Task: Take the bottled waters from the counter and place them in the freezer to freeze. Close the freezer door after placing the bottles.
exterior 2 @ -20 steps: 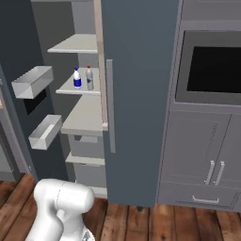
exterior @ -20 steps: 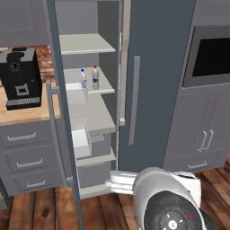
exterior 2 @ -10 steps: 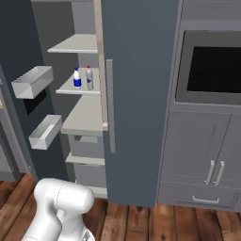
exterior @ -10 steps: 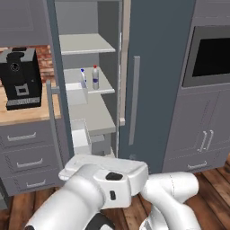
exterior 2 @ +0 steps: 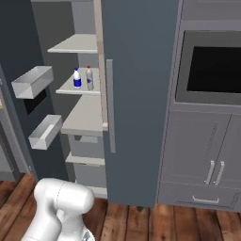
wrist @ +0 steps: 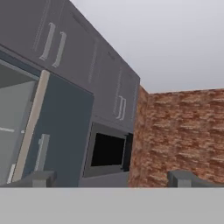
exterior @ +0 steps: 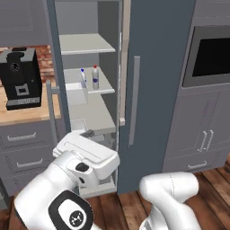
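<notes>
Standing side by side on one pale grey shelf [exterior: 101,87] inside the freezer [exterior: 159,67] are two slim bottled waters: a white bottle with blue cap and label [exterior 2: 77,78] and a clear-grey bottle with red cap [exterior 2: 89,78], close together, both upright. The freezer door [exterior 2: 19,70], slate-grey and smooth, hangs swung wide; two pale rectangular bins [exterior 2: 33,81] sit on its inner face, one above the other. The twin door [exterior 2: 136,94] is shut and carries one vertical grey bar handle [exterior 2: 110,112]. One black coffee machine [exterior: 19,77] rests on the light wood counter [exterior: 22,117] above grey drawers [exterior: 22,137] with silver handles. In the hand view, the gripper [wrist: 111,178] points upward at grey upper cabinets [wrist: 78,57], a black wall oven [wrist: 107,151] and rough red brick wall [wrist: 183,131]; its two dark fingertips [wrist: 41,178] stand far apart, holding nothing.
</notes>
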Motion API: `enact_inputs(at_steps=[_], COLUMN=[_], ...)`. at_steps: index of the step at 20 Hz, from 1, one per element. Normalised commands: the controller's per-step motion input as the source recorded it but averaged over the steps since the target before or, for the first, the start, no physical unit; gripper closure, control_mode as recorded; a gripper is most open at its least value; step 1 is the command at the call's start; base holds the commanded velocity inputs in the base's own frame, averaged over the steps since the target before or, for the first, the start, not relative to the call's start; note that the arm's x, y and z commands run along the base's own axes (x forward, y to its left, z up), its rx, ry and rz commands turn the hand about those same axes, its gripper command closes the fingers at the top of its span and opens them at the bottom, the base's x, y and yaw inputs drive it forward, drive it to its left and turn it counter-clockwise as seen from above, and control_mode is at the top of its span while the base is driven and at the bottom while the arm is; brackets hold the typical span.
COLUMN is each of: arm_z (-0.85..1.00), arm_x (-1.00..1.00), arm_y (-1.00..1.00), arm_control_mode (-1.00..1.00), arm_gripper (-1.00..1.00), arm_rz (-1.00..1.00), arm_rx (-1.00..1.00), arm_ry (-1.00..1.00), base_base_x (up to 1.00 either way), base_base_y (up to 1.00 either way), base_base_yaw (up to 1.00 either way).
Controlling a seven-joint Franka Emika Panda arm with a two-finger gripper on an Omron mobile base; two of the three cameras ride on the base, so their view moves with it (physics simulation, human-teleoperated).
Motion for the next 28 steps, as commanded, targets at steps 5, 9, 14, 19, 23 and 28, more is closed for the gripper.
enact_inputs(at_steps=[5, 9, 14, 19, 23, 28], arm_z=[0.00, 0.00, 0.00, 0.00, 0.00, 0.00], arm_x=[0.15, 0.19, 0.53, 0.80, 0.76, 0.77], arm_y=[0.30, 0.66, 0.39, 0.60, 0.84, 0.46], arm_control_mode=[-1.00, -1.00, -1.00, -1.00, -1.00, -1.00], arm_gripper=[-1.00, -1.00, -1.00, -1.00, -1.00, -1.00], arm_rz=[0.00, 0.00, 0.00, -0.06, -0.06, -0.06], arm_rx=[0.13, 0.12, 0.01, -0.02, -0.05, -0.02], arm_ry=[-0.01, 0.00, 0.00, 0.01, 0.09, 0.13], base_base_x=[0.00, 0.00, 0.00, 0.00, 0.00, 0.00], base_base_y=[0.00, 0.00, 0.00, 0.00, 0.00, 0.00], base_base_yaw=[0.00, 0.00, 0.00, 0.00, 0.00, 0.00])
